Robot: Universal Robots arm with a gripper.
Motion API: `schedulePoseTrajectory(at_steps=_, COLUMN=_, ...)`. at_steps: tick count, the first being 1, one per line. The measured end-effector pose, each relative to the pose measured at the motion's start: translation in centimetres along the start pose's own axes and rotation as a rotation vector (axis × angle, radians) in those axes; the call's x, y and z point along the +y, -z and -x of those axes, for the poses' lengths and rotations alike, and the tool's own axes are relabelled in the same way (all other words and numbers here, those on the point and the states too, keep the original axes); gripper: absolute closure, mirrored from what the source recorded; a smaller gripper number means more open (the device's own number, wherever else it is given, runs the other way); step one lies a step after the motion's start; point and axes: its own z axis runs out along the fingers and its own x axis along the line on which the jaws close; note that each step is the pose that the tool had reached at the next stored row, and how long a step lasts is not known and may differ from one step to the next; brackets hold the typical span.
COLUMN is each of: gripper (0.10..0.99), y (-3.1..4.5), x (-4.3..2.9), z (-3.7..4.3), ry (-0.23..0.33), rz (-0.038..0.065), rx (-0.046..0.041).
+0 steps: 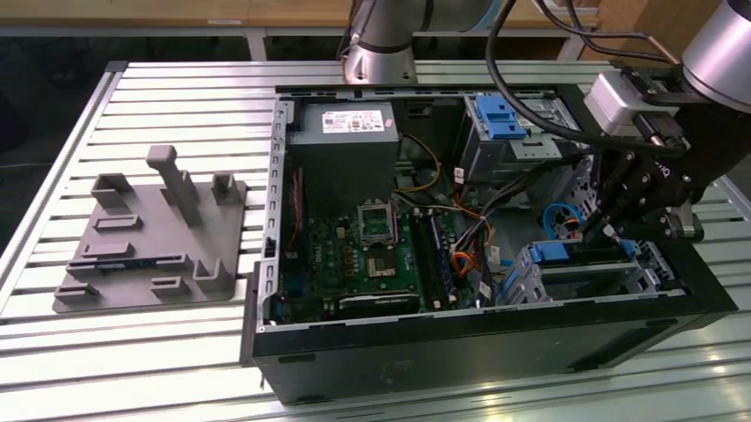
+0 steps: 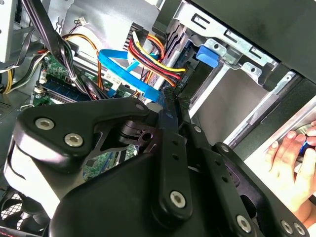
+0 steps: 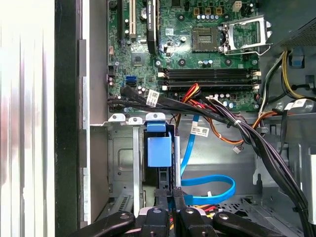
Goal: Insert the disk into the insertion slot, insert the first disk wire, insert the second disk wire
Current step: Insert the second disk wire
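Currently we're gripping the disk (image 3: 159, 150) sitting in the insertion slot (image 3: 123, 163).

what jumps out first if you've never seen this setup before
The open black computer case on the slatted table, its green motherboard bare, draws the eye first. Next is the gripper lowered into the case at the exterior view's right, above the silver drive bay with its bright blue plastic piece. A grey fixture plate lies on the table at the exterior view's left.
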Motion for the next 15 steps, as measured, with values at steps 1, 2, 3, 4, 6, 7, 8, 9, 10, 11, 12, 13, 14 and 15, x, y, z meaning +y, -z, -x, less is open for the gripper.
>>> schedulePoseTrajectory(at_steps=1, gripper=0.925, y=-0.04, x=0.0, z=-0.01, ry=0.0, rz=0.0, rx=-0.0001)
schedulePoseTrajectory(at_steps=2, gripper=0.925, y=-0.07, x=-0.01, z=-0.01, ry=0.0, rz=0.0, rx=0.0)
schedulePoseTrajectory(at_steps=3, gripper=0.925, y=-0.11, x=-0.01, z=-0.01, ry=0.0, rz=0.0, rx=-0.0001)
schedulePoseTrajectory(at_steps=4, gripper=0.925, y=-0.14, x=-0.01, z=-0.01, ry=0.0, rz=0.0, rx=0.0)
schedulePoseTrajectory(at_steps=6, gripper=0.925, y=-0.2, x=-0.02, z=-0.04, ry=0.0, rz=0.0, rx=0.0)
schedulePoseTrajectory(at_steps=7, gripper=0.925, y=-0.23, x=-0.03, z=-0.04, ry=0.0, rz=0.0, rx=0.0)
schedulePoseTrajectory(at_steps=8, gripper=0.925, y=-0.27, x=-0.03, z=-0.05, ry=0.0, rz=0.0, rx=-0.0001)
schedulePoseTrajectory(at_steps=9, gripper=0.925, y=-0.3, x=-0.03, z=-0.06, ry=0.0, rz=0.0, rx=-0.0001)
schedulePoseTrajectory(at_steps=10, gripper=0.925, y=-0.34, x=-0.04, z=-0.07, ry=0.0, rz=0.0, rx=-0.0001)
schedulePoseTrajectory(at_steps=11, gripper=0.925, y=-0.37, x=-0.05, z=-0.08, ry=0.0, rz=0.0, rx=-0.0001)
schedulePoseTrajectory(at_steps=12, gripper=0.925, y=-0.41, x=-0.05, z=-0.1, ry=0.0, rz=0.0, rx=-0.0001)
schedulePoseTrajectory(at_steps=13, gripper=0.925, y=-0.43, x=-0.06, z=-0.11, ry=0.0, rz=0.0, rx=0.0001)
schedulePoseTrajectory(at_steps=14, gripper=0.925, y=-0.47, x=-0.06, z=-0.12, ry=0.0, rz=0.0, rx=0.0)
schedulePoseTrajectory(at_steps=15, gripper=0.925, y=-0.51, x=-0.07, z=-0.14, ry=0.0, rz=0.0, rx=-0.0001)
